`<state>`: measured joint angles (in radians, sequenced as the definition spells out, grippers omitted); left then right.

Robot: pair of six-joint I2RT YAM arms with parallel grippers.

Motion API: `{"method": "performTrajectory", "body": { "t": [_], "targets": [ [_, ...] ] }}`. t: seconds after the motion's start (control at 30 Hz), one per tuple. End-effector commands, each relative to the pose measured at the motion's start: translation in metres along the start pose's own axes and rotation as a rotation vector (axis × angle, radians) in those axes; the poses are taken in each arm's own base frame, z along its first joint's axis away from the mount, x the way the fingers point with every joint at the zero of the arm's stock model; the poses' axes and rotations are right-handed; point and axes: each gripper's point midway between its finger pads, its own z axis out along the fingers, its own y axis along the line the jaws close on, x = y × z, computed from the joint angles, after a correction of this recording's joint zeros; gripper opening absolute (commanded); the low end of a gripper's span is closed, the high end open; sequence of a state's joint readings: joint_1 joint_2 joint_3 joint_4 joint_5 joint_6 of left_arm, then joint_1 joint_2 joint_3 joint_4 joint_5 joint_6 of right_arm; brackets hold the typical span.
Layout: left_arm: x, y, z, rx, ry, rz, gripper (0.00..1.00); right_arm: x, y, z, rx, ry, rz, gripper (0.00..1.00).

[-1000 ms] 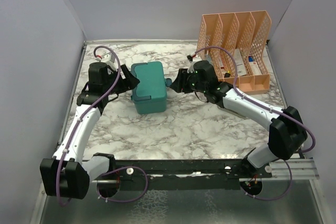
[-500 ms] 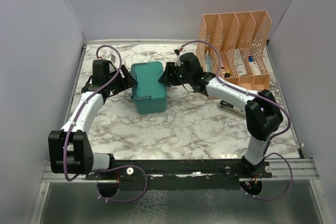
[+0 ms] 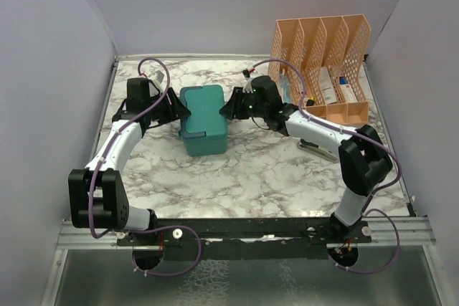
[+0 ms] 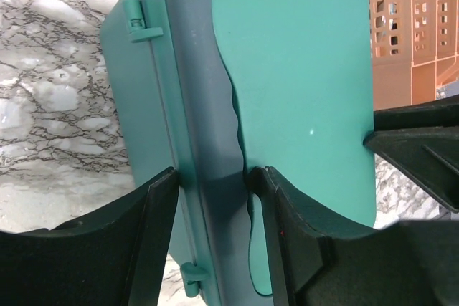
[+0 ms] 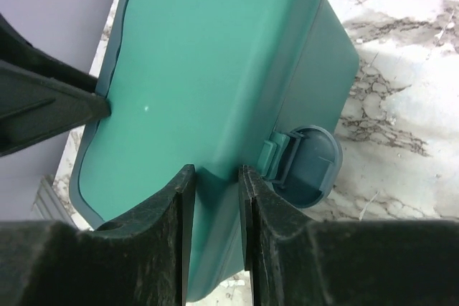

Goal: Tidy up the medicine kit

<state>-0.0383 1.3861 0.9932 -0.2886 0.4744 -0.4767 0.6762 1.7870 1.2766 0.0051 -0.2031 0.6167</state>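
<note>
The teal medicine kit [image 3: 204,116] lies with its lid shut at the back of the marble table [image 3: 251,170], between my two grippers. My left gripper [image 3: 180,111] straddles the kit's left, hinged edge. In the left wrist view one finger [image 4: 154,234] lies against the side wall and the other on the lid, so the left gripper [image 4: 211,177] is shut on that edge. My right gripper [image 3: 229,109] pinches the lid's right rim, and the right gripper [image 5: 213,171] holds teal plastic between both pads. A round latch flap [image 5: 310,166] hangs open beside it.
A peach lattice file organizer [image 3: 323,62] holding medicine boxes stands at the back right, close behind my right arm. A small grey item [image 3: 315,147] lies partly under that arm. Grey walls close in the table on the left, back and right.
My right gripper has moved left from beside the organizer to the kit's right rim. Both pairs of jaws have narrowed onto the kit's edges. The kit itself has not moved.
</note>
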Motion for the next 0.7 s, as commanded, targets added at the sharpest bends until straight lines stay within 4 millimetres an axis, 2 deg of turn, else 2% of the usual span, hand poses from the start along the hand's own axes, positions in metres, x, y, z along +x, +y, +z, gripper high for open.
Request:
{"method": "performTrajectory", "body": {
  "t": [0.0,0.17,0.33,0.43,0.57,0.67],
  "targets": [
    [0.016,-0.006,0.003,0.067,0.089,0.024,0.49,0.069,0.018,-0.019,-0.070,0.205,0.059,0.27],
    [0.017,-0.016,0.000,0.119,0.107,0.051,0.48,0.090,0.032,-0.037,-0.077,0.207,0.118,0.26],
    [0.025,-0.021,-0.001,0.164,0.140,0.053,0.48,0.098,0.031,-0.049,-0.054,0.163,0.175,0.26],
    [0.028,-0.017,-0.002,0.144,0.139,0.051,0.49,0.091,0.022,-0.053,0.009,0.117,0.202,0.29],
    [0.028,-0.008,-0.004,0.087,0.122,0.060,0.49,0.073,0.023,-0.069,0.021,0.033,0.194,0.37],
    [0.027,-0.005,-0.007,0.063,0.106,0.070,0.56,0.065,0.018,-0.086,0.049,-0.031,0.231,0.51]
  ]
}}
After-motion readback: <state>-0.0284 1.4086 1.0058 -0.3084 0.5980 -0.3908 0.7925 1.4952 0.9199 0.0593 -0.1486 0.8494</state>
